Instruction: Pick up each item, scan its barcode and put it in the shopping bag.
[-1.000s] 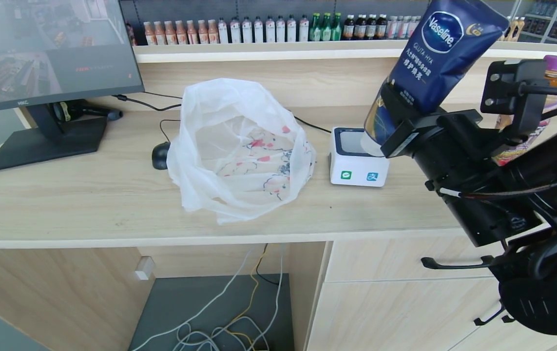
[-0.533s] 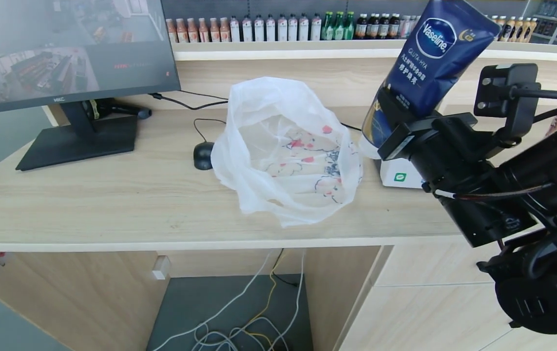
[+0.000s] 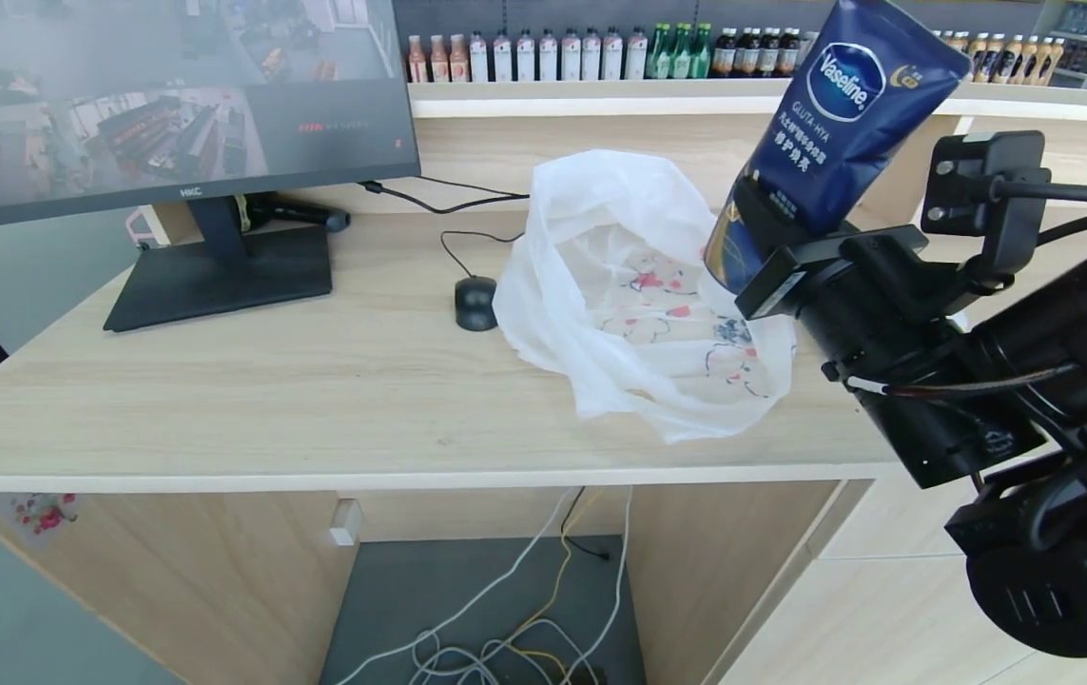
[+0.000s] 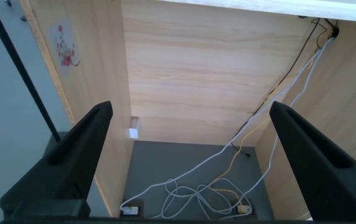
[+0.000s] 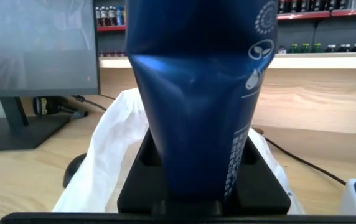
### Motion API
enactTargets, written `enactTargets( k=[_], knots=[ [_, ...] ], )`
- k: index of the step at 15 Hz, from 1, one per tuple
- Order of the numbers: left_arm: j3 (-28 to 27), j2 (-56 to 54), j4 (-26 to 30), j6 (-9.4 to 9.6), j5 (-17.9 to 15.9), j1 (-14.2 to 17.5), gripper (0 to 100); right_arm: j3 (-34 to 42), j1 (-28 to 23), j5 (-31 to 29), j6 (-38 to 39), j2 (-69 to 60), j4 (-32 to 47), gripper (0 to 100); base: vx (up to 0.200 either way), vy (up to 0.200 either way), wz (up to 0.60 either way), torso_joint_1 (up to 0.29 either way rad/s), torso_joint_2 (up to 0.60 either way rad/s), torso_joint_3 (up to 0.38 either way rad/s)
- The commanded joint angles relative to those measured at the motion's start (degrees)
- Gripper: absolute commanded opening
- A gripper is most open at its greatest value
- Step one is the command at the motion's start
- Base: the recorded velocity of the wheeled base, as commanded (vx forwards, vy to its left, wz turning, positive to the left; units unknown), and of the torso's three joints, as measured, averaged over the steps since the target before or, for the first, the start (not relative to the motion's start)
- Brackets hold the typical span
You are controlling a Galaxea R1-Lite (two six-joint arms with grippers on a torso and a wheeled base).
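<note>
Tube (image 3: 838, 114), one, in right gripper (image 3: 771, 238); shopping bag (image 3: 619, 285), one.

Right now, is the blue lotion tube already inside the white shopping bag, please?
No, the blue lotion tube is clamped in the right gripper, held up outside the white shopping bag.

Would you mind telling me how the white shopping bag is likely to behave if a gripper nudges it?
The shopping bag looks thin and crumpled, so it would probably fold rather than resist. It sits loose on the counter, so a push may slide it or collapse its open mouth.
</note>
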Motion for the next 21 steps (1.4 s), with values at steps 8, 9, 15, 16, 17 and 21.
enactTargets(
  k=[8, 9, 15, 16, 17, 21],
  knots=[
    [0.0, -0.01, 0.02, 0.08, 0.01, -0.01, 100, -9.78, 0.24, 1.5, -0.28, 4.49, 11.33, 0, 0.0, 0.0, 0.0, 0.0, 0.0, 0.0],
    [0.0, -0.01, 0.02, 0.08, 0.01, -0.01, 100, -11.81, 0.15, 1.5, -0.28, 5.1, 13.53, 0, 0.0, 0.0, 0.0, 0.0, 0.0, 0.0],
    [0.0, -0.01, 0.02, 0.08, 0.01, -0.01, 100, -16.38, 0.15, 1.5, -0.1, 9.15, 17.84, 0, 0.0, 0.0, 0.0, 0.0, 0.0, 0.0],
    [0.0, -0.01, 0.02, 0.08, 0.01, -0.01, 100, -17.52, 0.15, 1.5, -0.1, 9.85, 17.84, 0, 0.0, 0.0, 0.0, 0.0, 0.0, 0.0],
    [0.0, -0.01, 0.02, 0.08, 0.01, -0.01, 100, -18.66, 0.15, 1.5, -0.02, 10.55, 17.92, 0, 0.0, 0.0, 0.0, 0.0, 0.0, 0.0],
    [0.0, -0.01, 0.02, 0.08, 0.01, -0.01, 100, -20.33, -0.2, 1.5, 1.39, 10.99, 21.18, 0, 0.0, 0.0, 0.0, 0.0, 0.0, 0.0]
  ],
)
